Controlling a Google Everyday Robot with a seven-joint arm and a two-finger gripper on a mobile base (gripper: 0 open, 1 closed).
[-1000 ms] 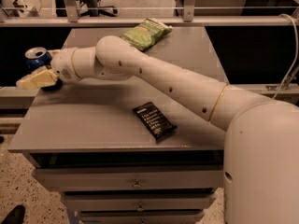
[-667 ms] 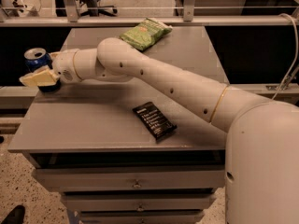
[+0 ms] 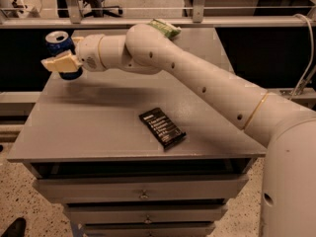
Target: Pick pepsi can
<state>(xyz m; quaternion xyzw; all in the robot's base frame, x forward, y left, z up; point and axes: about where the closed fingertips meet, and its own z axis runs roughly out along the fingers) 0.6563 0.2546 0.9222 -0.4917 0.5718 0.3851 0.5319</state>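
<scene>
Change since earlier frame: the tool [image 3: 61, 53] and the pepsi can [image 3: 58, 37] both sat higher in the camera view and a little further in over the surface [image 3: 98, 132]. The arm [image 3: 197, 78] had risen with them and now covered part of the green snack bag [image 3: 165, 28]. The black packet [image 3: 162, 127] had not shifted.
Tool state: fingers [image 3: 59, 63] pinched the can, one cream finger across its near side, the other just showing behind it.
Can position: between the fingers, upright, silver top above the tool, blue base showing under the near finger. It looked clear of the surface, with a shadow lying below it.
Other items: black packet flat on the surface, well apart from the tool, back along the arm and nearer the camera. Snack bag behind the arm, beyond the tool's wrist.
Progress: reach and grasp judged done; lift judged under way.
Left: carry the can further clear and keep it steady in the grip. Task judged nearly complete.
</scene>
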